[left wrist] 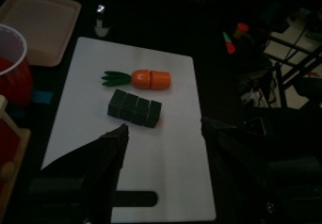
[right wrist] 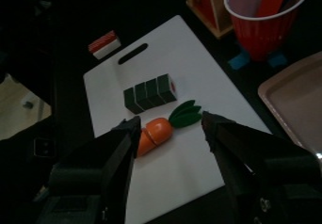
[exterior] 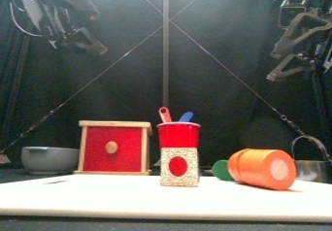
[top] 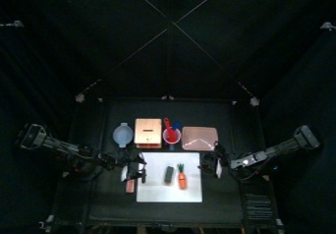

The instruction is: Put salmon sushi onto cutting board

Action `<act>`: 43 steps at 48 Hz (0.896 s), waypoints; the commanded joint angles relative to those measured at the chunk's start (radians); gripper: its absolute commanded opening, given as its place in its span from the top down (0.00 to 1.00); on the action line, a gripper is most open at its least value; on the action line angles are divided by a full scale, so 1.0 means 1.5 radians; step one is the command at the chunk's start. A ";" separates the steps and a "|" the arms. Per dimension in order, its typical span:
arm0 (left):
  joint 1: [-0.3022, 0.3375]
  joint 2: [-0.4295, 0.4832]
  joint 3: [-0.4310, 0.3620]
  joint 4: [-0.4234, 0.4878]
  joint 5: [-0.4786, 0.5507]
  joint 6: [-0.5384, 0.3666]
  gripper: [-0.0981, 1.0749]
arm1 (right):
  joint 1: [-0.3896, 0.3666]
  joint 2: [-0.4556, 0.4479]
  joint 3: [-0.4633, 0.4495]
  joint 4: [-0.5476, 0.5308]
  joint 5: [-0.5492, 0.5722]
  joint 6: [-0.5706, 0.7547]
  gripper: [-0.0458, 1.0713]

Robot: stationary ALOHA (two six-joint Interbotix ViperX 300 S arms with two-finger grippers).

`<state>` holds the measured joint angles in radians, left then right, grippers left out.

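The salmon sushi (right wrist: 104,44), seemingly orange over white, lies beside the cutting board (right wrist: 214,87); both arms' fingers apart.

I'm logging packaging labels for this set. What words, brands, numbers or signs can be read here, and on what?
None can be read.
The red cup, the cutting board and the sushi roll's speckled end with its red centre show no legible text.

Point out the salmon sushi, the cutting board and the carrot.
Salmon sushi (right wrist: 104,44), right wrist view: on its orange top.
Cutting board (right wrist: 214,72), right wrist view: bare white surface beside the green piece.
Carrot (left wrist: 151,77), left wrist view: on its orange body.
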<state>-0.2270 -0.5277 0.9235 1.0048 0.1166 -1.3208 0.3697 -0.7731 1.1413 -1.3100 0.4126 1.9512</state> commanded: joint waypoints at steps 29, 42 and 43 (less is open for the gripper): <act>0.031 0.005 -0.024 -0.234 0.169 -0.018 0.10 | -0.031 0.004 -0.003 0.000 0.002 -0.003 0.17; 0.043 0.059 -0.011 -0.507 0.351 -0.078 0.11 | -0.041 0.010 0.009 0.001 0.002 -0.002 0.17; 0.041 0.067 -0.012 -0.513 0.350 -0.081 0.11 | -0.041 0.010 0.010 0.001 0.002 -0.002 0.17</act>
<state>-0.1565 -0.4633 0.9189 0.2884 0.6289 -1.4327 0.3114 -0.7624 1.1628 -1.3070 0.4142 1.9497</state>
